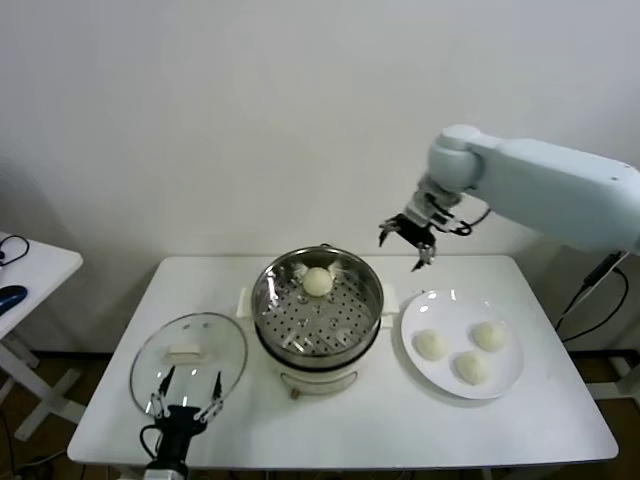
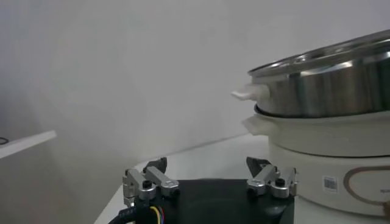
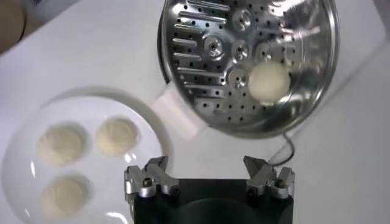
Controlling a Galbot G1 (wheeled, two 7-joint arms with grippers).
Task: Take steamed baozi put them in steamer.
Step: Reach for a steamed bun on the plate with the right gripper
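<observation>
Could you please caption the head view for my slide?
One bun in the steamer, three on the plate, right end effector open above.

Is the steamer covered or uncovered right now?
Uncovered: the steamer shows its perforated tray with one baozi inside, and the glass lid lies on the table beside it.

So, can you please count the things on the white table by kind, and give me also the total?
Baozi: 4, one in the steamer, three on the plate
Steamer: 1
White plate: 1
Glass lid: 1
Total: 7
</observation>
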